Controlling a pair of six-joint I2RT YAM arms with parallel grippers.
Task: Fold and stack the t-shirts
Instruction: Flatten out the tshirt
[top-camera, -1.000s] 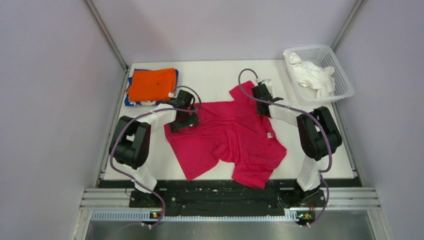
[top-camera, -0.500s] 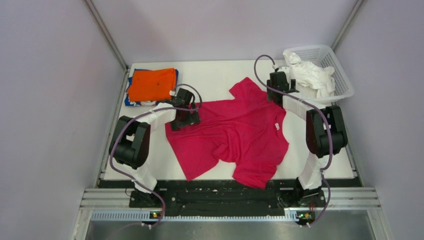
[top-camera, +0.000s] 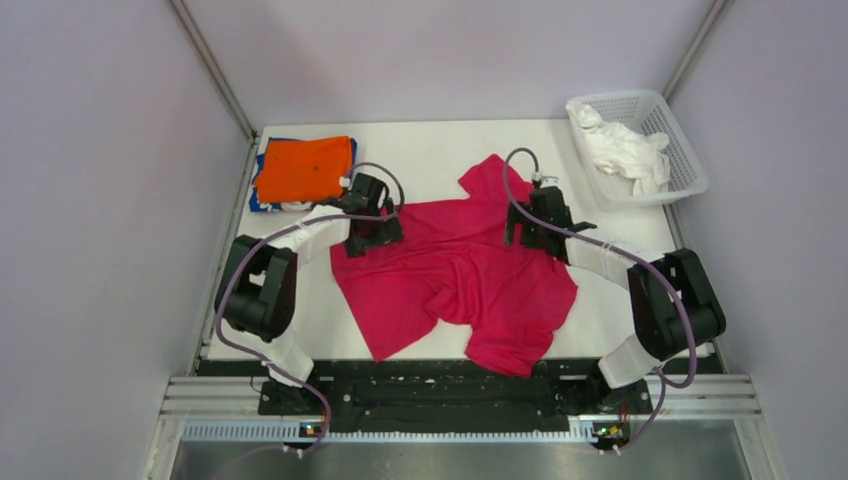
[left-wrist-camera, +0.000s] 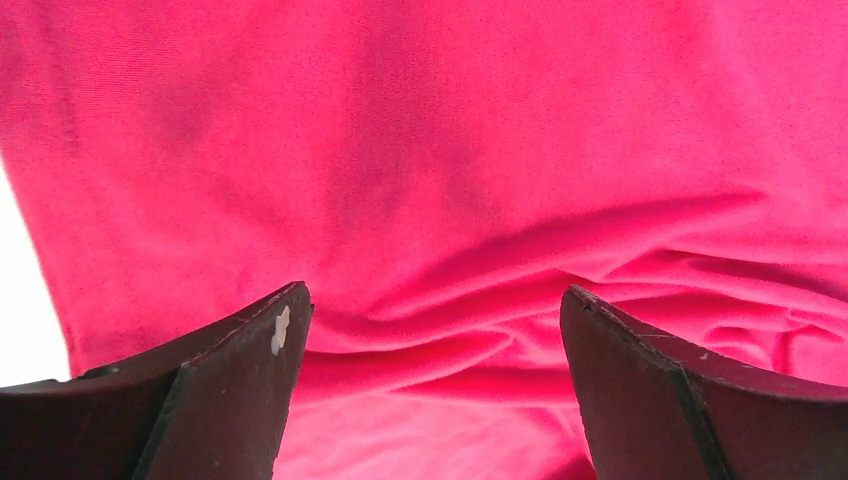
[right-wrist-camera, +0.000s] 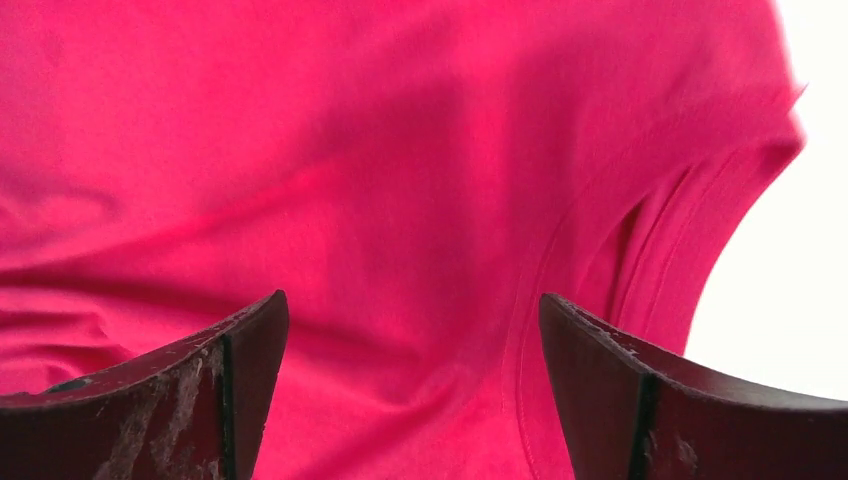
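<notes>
A magenta-red t-shirt lies spread and wrinkled in the middle of the white table, one sleeve reaching toward the back. My left gripper hovers open over its left edge; in the left wrist view the gripper has only wrinkled shirt cloth below. My right gripper stands open over the shirt's right shoulder, and the right wrist view shows the gripper above a sleeve seam. A folded orange t-shirt rests on a blue one at the back left.
A white mesh basket at the back right corner holds crumpled white cloth. Grey walls close in the table on both sides. The arm bases and a metal rail line the near edge.
My right gripper opened and let go of the shirt, swung toward the basket, then came back over the shirt's right shoulder. The shirt's right side now lies wider. The left arm barely moved.
</notes>
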